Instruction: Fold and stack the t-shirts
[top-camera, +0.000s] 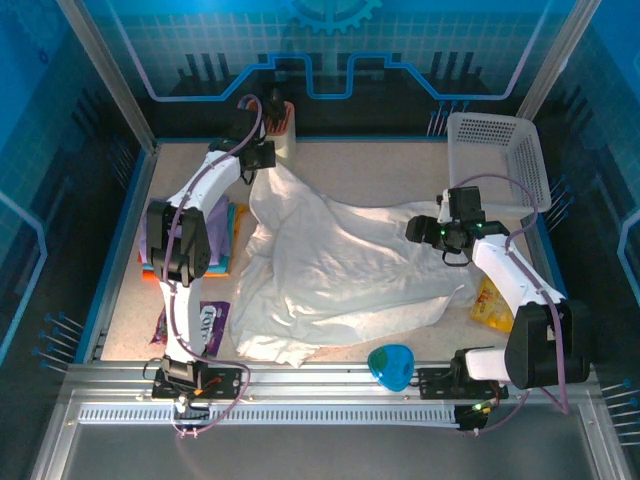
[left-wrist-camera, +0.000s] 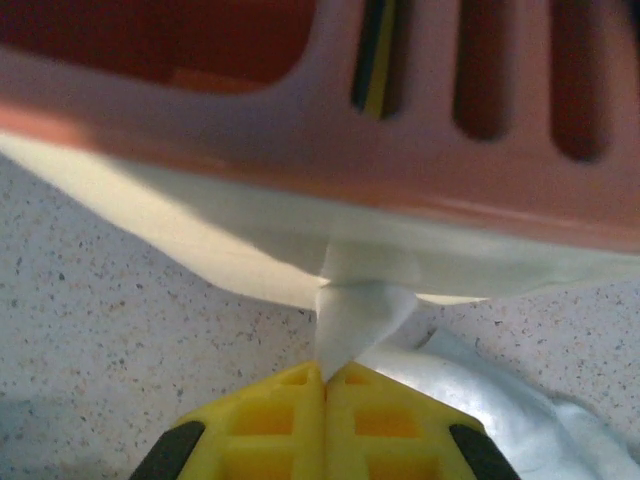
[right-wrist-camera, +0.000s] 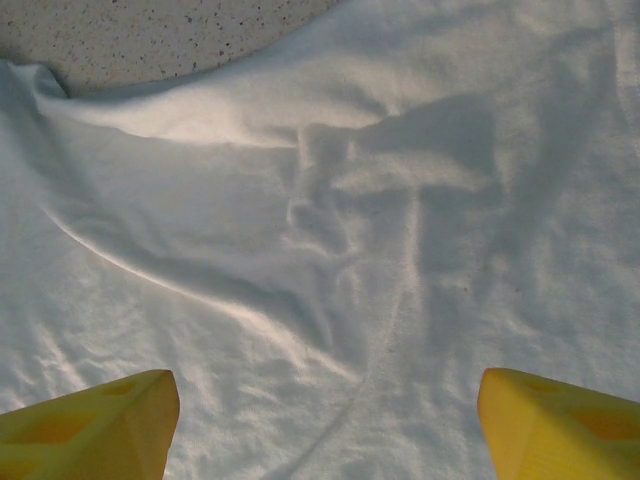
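My left gripper (left-wrist-camera: 325, 378) pinches the large white cloth t-shirt (left-wrist-camera: 352, 318) beside a pink slotted holder (left-wrist-camera: 450, 160); my right gripper (right-wrist-camera: 322, 420) hangs open above it.

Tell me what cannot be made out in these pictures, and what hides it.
- Top view: the left arm covers most of the folded garments; their number is unclear.
- Top view: the right arm hides part of the yellow packet.
- Left wrist view: the pink container is blurred and cut off by the top edge.
- Right wrist view: the white t-shirt runs past the edges.
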